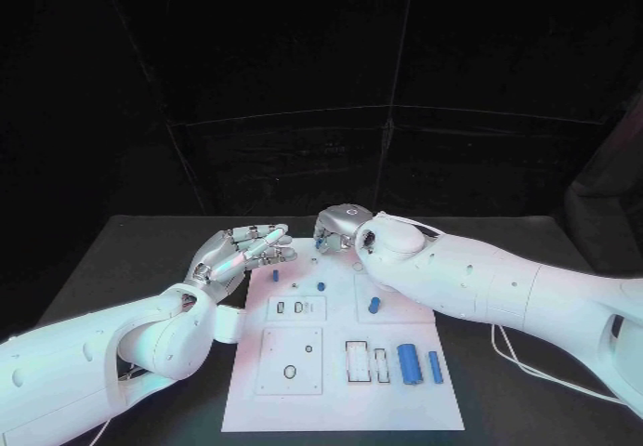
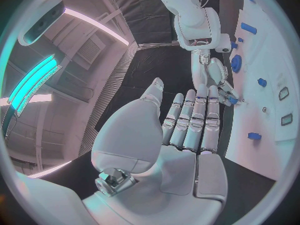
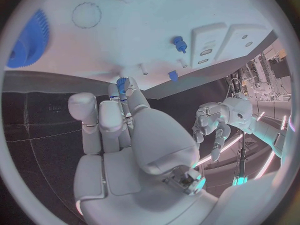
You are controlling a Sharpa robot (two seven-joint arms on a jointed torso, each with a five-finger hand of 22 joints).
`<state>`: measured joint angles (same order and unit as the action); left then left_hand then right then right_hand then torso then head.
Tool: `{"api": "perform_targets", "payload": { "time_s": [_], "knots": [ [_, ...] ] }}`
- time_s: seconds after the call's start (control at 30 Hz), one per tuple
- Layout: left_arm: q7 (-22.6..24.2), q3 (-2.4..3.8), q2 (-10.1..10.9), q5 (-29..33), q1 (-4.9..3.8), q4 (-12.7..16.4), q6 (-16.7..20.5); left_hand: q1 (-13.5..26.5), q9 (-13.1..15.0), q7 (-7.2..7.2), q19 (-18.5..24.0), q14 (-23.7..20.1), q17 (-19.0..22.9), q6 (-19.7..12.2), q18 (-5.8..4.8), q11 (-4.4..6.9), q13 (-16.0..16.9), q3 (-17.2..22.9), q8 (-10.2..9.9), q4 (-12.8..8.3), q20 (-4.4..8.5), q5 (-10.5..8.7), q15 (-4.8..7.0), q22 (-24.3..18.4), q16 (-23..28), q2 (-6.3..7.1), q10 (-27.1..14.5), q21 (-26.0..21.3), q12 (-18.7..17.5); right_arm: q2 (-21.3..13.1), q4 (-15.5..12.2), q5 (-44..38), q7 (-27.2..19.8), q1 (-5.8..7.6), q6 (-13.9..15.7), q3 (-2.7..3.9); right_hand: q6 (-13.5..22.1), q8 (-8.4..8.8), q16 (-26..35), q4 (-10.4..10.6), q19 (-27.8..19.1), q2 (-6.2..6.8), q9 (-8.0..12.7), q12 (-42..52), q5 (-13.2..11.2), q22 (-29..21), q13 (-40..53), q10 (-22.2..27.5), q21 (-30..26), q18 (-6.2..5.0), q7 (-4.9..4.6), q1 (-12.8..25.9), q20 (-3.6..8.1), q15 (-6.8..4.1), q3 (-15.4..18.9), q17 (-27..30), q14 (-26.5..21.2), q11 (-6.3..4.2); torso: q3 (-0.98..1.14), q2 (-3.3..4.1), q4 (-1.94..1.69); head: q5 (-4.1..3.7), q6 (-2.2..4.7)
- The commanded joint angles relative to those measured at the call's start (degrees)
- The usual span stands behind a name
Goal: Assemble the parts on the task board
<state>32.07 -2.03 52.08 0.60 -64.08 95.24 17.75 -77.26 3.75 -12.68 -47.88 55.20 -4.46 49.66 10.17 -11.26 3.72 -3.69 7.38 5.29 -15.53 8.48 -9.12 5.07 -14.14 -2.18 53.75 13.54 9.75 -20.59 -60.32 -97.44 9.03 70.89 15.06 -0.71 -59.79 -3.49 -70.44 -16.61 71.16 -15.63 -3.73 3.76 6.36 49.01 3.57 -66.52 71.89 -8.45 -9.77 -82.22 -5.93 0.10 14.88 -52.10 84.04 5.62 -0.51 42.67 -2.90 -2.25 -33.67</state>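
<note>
The white task board (image 1: 342, 400) lies in the middle of the table. My right hand (image 1: 343, 228) hovers over its far edge and pinches a small blue gear (image 3: 122, 82) at its fingertips (image 3: 132, 87). Beside it, just off the board's far left corner, my left hand (image 1: 242, 249) is held on edge, thumb up, with straight, spread fingers (image 2: 200, 110) and nothing in it. A large blue gear (image 3: 28, 40) lies on the board near the right hand. Small blue pieces (image 1: 275, 275) (image 1: 323, 284) (image 1: 375, 303) sit on the board's far half.
A blue cylinder (image 1: 407, 360) (image 1: 436, 367) and a slim blue piece (image 1: 381, 364) lie at the board's near right, beside a rectangular slot (image 1: 357, 360). Raised white blocks with holes (image 1: 297, 306) (image 1: 291, 360) occupy its left side. A cable (image 1: 516, 358) trails under the right arm.
</note>
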Motion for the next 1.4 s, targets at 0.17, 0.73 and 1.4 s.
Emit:
{"api": "perform_targets", "payload": {
  "time_s": [0.17,0.73,1.4],
  "knots": [
    [-0.16,0.05,-0.13,-0.59,-0.2,0.05,-1.11,0.0,-0.07,-2.02,-0.48,0.5,0.1,0.06,0.3,-0.32,-0.07,-0.1,-0.26,-0.44,0.07,-0.34,-0.01,-0.11,0.42,-0.56,0.22,-0.43,-0.31,0.96,1.17,-0.67,-0.13,0.14,-1.23,0.04,0.72,-0.04,-0.3,-0.01,-0.35,-0.06,0.06,-0.37,-0.47,0.03,-0.08,1.03,0.31,0.98,-0.03,0.75,-0.45,0.43,-0.25,0.07,0.64,0.09,-0.02,0.01,-0.01,-0.06,-0.12],
    [-0.52,0.05,-0.14,-0.84,-0.33,0.02,-1.4,-0.01,-0.07,-2.01,-0.5,0.51,0.12,0.03,0.3,-0.33,-0.07,-0.12,-0.32,-0.55,0.06,-0.41,-0.02,-0.17,0.53,-0.58,0.2,-0.51,-0.39,2.26,2.93,-0.81,-0.46,0.15,-2.3,0.03,7.89,0.03,1.73,0.39,-3.15,2.9,0.17,-0.22,-2.1,-3.04,-0.03,9.73,-0.95,0.38,-1.18,1.95,-1.81,1.91,-1.13,4.78,-0.98,1.73,-0.03,0.06,0.07,-0.01,-0.19],
    [-0.55,0.04,0.75,-0.85,-0.34,-0.56,-1.86,-0.01,-0.07,-2.0,-0.52,0.51,0.14,-0.01,0.3,-0.33,-0.08,-0.15,-0.4,-0.71,0.05,-0.53,-0.04,-0.26,0.71,-0.61,0.16,-0.64,-0.5,-17.79,-14.67,17.87,1.99,0.57,-0.72,1.62,7.45,-0.88,-5.15,8.48,2.06,12.16,-0.25,19.28,4.63,5.82,11.19,-11.07,4.19,1.88,1.51,10.94,1.24,-1.64,-3.45,-4.9,1.41,-2.65,0.31,-0.34,1.53,0.34,0.26]
  ]
}}
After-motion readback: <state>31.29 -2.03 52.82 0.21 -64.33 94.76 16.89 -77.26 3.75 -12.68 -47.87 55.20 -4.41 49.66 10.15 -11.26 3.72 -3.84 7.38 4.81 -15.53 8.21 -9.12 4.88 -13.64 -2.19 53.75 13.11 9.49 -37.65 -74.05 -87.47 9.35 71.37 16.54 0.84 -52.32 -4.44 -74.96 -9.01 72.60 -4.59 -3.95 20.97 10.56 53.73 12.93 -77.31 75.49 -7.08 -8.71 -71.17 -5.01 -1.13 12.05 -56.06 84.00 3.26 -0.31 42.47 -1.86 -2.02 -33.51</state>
